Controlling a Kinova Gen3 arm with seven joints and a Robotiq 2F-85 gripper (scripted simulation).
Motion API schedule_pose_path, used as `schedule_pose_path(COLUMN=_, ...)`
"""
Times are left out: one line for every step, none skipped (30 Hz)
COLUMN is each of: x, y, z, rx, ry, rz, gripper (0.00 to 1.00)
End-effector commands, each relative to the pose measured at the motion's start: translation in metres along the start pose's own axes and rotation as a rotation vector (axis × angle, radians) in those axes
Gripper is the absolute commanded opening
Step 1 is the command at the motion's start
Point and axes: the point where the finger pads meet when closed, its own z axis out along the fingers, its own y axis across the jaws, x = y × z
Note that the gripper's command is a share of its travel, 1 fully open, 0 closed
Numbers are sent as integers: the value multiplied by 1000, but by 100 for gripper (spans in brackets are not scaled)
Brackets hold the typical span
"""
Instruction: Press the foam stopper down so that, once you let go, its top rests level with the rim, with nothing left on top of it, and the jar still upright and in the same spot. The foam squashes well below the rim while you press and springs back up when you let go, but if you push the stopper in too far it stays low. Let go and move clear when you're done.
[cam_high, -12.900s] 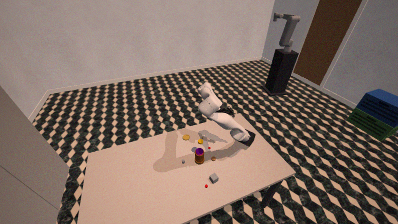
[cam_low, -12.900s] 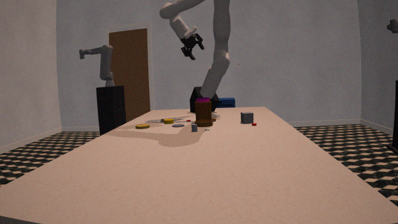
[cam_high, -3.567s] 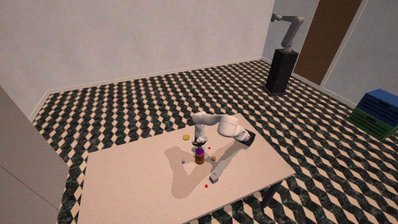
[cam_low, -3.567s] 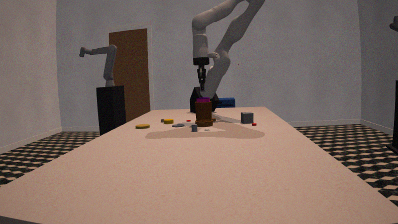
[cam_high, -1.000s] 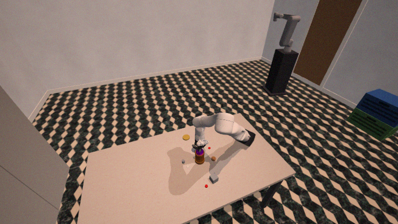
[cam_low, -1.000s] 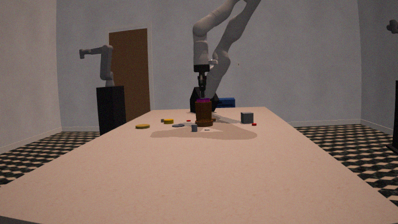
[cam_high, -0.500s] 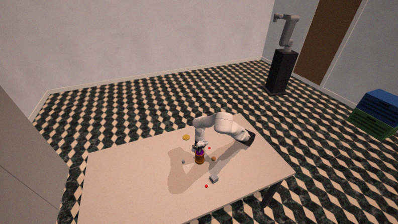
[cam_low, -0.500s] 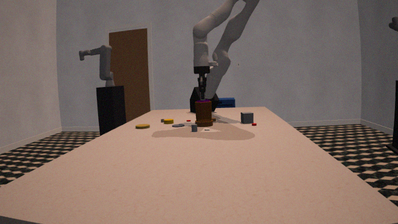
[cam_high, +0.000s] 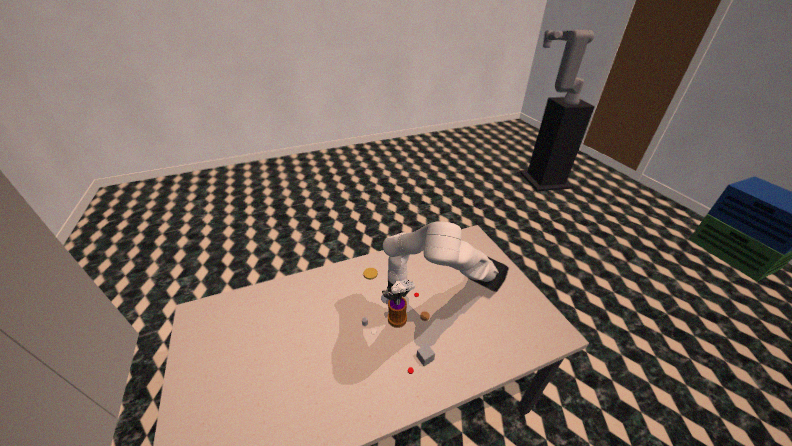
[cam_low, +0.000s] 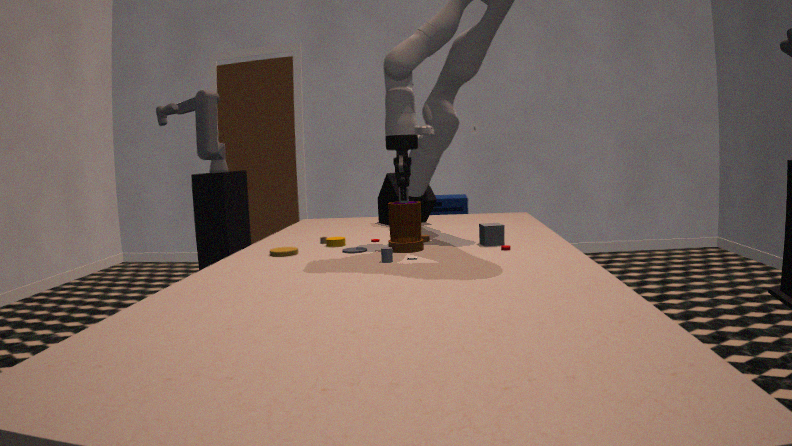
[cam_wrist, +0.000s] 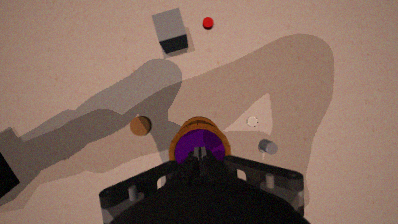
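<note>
A brown jar (cam_high: 397, 314) stands upright near the middle of the table; it also shows in the exterior view (cam_low: 405, 226) and the wrist view (cam_wrist: 200, 131). The purple foam stopper (cam_wrist: 199, 146) fills its mouth; from the side only a thin purple sliver (cam_low: 405, 203) shows at the rim. My gripper (cam_low: 402, 191) is shut with nothing between the fingers. Its fingertips (cam_wrist: 200, 152) (cam_high: 396, 302) point straight down and rest on the middle of the stopper.
A grey cube (cam_high: 425, 354) and a red dot (cam_high: 410, 370) lie toward the front right. A small brown disc (cam_high: 424, 315), a small grey cylinder (cam_high: 365, 321), a yellow disc (cam_high: 370, 272) and another red dot (cam_high: 416, 294) surround the jar. The arm's base (cam_high: 494, 275) is at the right.
</note>
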Motion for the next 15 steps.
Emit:
schedule_pose_path(x=0, y=0, z=2, rx=1, ry=2, rz=1, gripper=0)
schedule_pose_path(x=0, y=0, z=2, rx=1, ry=2, rz=1, gripper=0)
schedule_pose_path(x=0, y=0, z=2, rx=1, ry=2, rz=1, gripper=0)
schedule_pose_path(x=0, y=0, z=2, rx=1, ry=2, rz=1, gripper=0)
schedule_pose_path(x=0, y=0, z=3, rx=1, ry=2, rz=1, gripper=0)
schedule_pose_path(x=0, y=0, z=3, rx=1, ry=2, rz=1, gripper=0)
schedule_pose_path(x=0, y=0, z=3, rx=1, ry=2, rz=1, gripper=0)
schedule_pose_path(x=0, y=0, z=4, rx=1, ry=2, rz=1, gripper=0)
schedule_pose_path(x=0, y=0, z=4, rx=1, ry=2, rz=1, gripper=0)
schedule_pose_path(x=0, y=0, z=4, rx=1, ry=2, rz=1, gripper=0)
schedule_pose_path(x=0, y=0, z=5, rx=1, ry=2, rz=1, gripper=0)
schedule_pose_path(x=0, y=0, z=5, rx=1, ry=2, rz=1, gripper=0)
schedule_pose_path(x=0, y=0, z=5, rx=1, ry=2, rz=1, gripper=0)
schedule_pose_path(x=0, y=0, z=5, rx=1, ry=2, rz=1, gripper=0)
schedule_pose_path(x=0, y=0, z=5, rx=1, ry=2, rz=1, gripper=0)
